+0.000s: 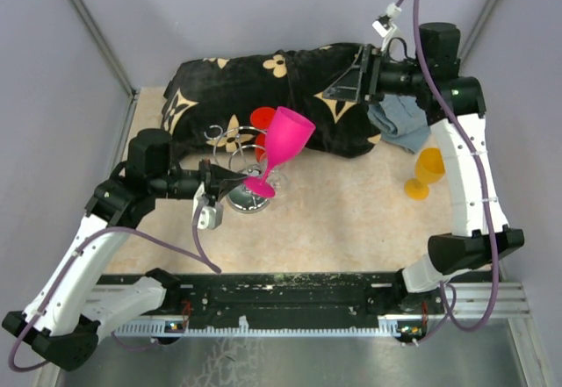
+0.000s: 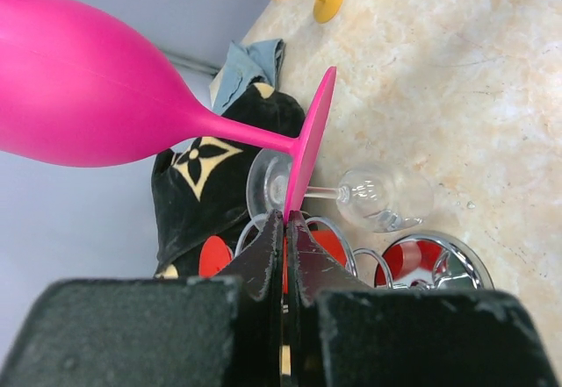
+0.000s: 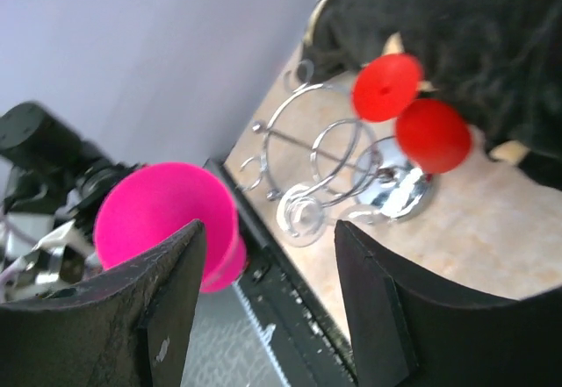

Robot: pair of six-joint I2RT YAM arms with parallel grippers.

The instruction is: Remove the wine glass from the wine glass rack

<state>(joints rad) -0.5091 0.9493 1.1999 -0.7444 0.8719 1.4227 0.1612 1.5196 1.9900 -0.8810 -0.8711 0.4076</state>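
Left gripper [image 2: 285, 220] is squeezed tight on the thin edge of the foot of the bright pink plastic wine glass [image 1: 290, 137]. The glass is tipped over in the air, with its cup leaning to the back and a little to the right, above the shiny silver wire wine glass rack [image 3: 338, 154]. I cannot tell if its foot is clear of the curly wires. A see-through glass [image 2: 382, 198] hangs upside down in the rack, and two round red discs [image 3: 432, 134] sit on the rack's far side. Far back lies a black cloth with flowers [image 1: 228, 84]. The right gripper [image 3: 268, 238], at the far right, has its fingers apart and holds nothing. An orange cup [image 1: 428, 172] stands on the right. The pinch is small and the cup is the heavy end, so the pink glass could swing, slip out, or bump the wires.
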